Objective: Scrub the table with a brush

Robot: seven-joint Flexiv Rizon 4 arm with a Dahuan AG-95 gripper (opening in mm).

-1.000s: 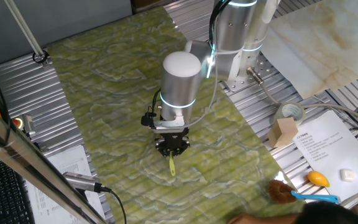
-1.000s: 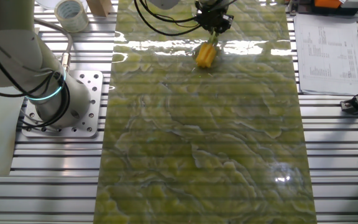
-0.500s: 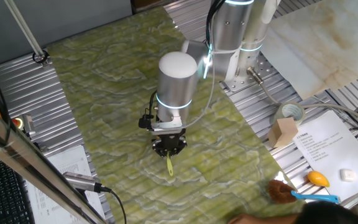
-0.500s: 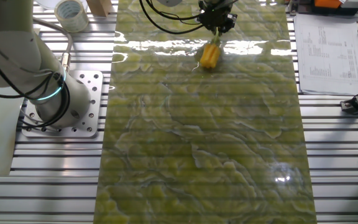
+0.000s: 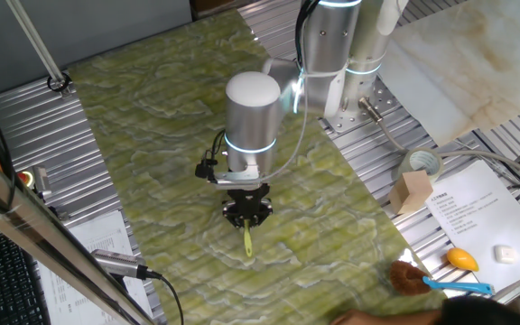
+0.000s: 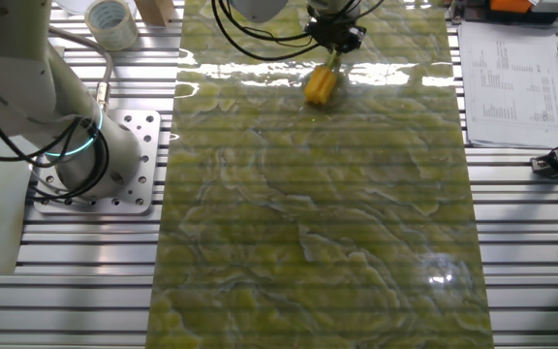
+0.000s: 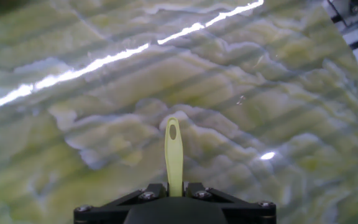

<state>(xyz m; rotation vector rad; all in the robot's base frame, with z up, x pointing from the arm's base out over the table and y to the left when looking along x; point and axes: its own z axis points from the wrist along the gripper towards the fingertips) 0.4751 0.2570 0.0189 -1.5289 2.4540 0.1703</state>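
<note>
Marbled table point(image 6: 308, 223); brush point(image 6: 322, 83) upright in tool point(image 6: 335, 39), head point(image 6: 321, 87) down.

In the hand view, the head of the brush point(image 7: 173, 152) was hidden behind the gripper point(image 7: 174, 188) body at the bottom edge, so only the handle tip was seen; the fingertips themselves were in view there. In one fixed view, the brush head point(image 5: 247, 240) was concealed under the gripper point(image 5: 246, 211), and contact with the table point(image 5: 152, 135) could not be judged. In the other fixed view, the gripper point(image 6: 334, 35) was cropped by the top edge. The blue-handled brush point(image 5: 431, 282) at lower right was partly covered by a dark blurred shape along the bottom edge.
</note>
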